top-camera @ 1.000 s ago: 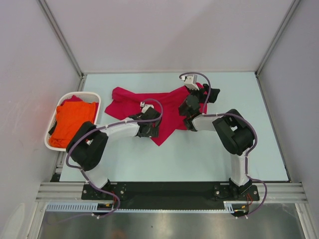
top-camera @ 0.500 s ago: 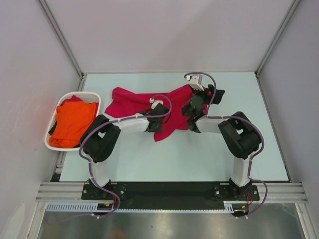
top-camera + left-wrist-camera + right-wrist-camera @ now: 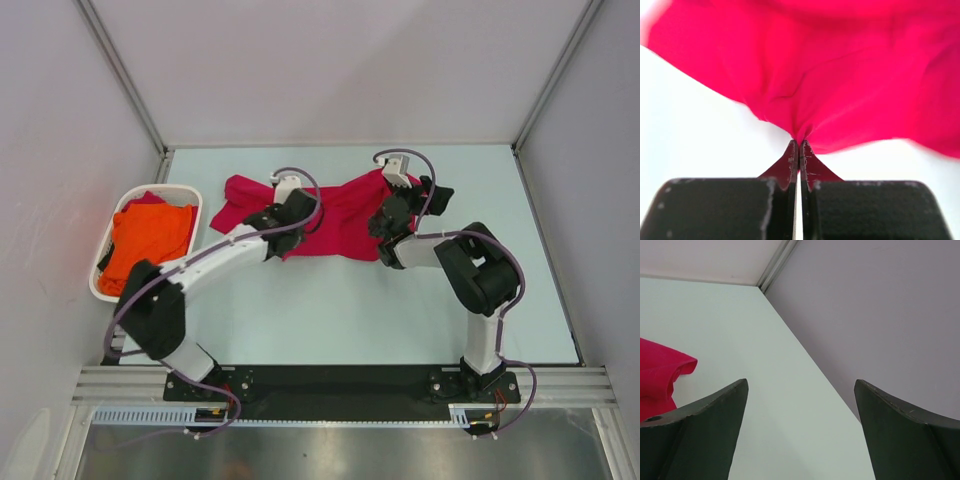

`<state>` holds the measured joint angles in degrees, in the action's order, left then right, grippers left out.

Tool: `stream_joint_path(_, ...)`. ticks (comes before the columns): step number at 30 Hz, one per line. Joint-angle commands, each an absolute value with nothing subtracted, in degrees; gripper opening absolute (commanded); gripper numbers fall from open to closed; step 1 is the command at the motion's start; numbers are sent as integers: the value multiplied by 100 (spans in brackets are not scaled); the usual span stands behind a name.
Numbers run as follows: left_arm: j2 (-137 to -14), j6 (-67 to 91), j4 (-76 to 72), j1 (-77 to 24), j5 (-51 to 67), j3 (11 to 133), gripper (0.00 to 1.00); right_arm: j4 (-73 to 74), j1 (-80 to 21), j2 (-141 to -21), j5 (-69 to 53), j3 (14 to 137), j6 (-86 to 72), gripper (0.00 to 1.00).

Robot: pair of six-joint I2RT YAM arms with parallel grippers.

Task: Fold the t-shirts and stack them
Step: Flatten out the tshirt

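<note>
Crimson t-shirt (image 3: 345, 220), orange t-shirt (image 3: 145, 245), white basket (image 3: 170, 187), pale mint table (image 3: 330, 300)

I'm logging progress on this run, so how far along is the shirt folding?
Nothing looks finished. The red t-shirt lies rumpled on the table, the orange t-shirt bunched in the basket. In hand: the left fingers are shut on a pinch of red cloth; the right fingers stand open and empty. Left: folding both shirts and stacking them.
</note>
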<state>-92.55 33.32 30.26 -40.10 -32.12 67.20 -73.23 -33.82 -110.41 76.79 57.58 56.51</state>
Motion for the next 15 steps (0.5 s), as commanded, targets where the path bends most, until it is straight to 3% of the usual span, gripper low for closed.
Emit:
stream_joint_path(1, -8508, 3015, 3278, -3736, -4121, 7364, 0, -7516, -3349, -11206, 7813, 5678, 5239, 94)
stream_joint_path(4, -8639, 2647, 3331, -3569, -4394, 7856, 0, -6659, -3349, -11198, 7691, 5739, 4599, 95)
stream_joint_path(6, -8718, 2541, 3322, -3472, -4421, 8180, 0, -5465, -3340, -11066, 7332, 5844, 3100, 97)
stream_joint_path(7, -8823, 2488, 3296, -3367, -4403, 8287, 0, -3318, -3305, -10909, 7052, 6106, 2259, 97)
stream_joint_path(9, -8920, 2330, 3296, -3261, -4412, 8655, 0, -1379, -3069, -10356, 5526, 6398, -259, 97)
stream_joint_path(10, -9034, 2277, 3296, -3182, -4421, 8770, 0, -875, -2693, -10153, 5032, 6251, -673, 98)
stream_joint_path(12, -9131, 2127, 3313, -3077, -4465, 9112, 0, -1001, -2358, -9695, 4011, 6056, -878, 97)
stream_joint_path(15, -9412, 1969, 3331, -2971, -4474, 9438, 0, -714, -2294, -9685, 3666, 6257, -713, 97)
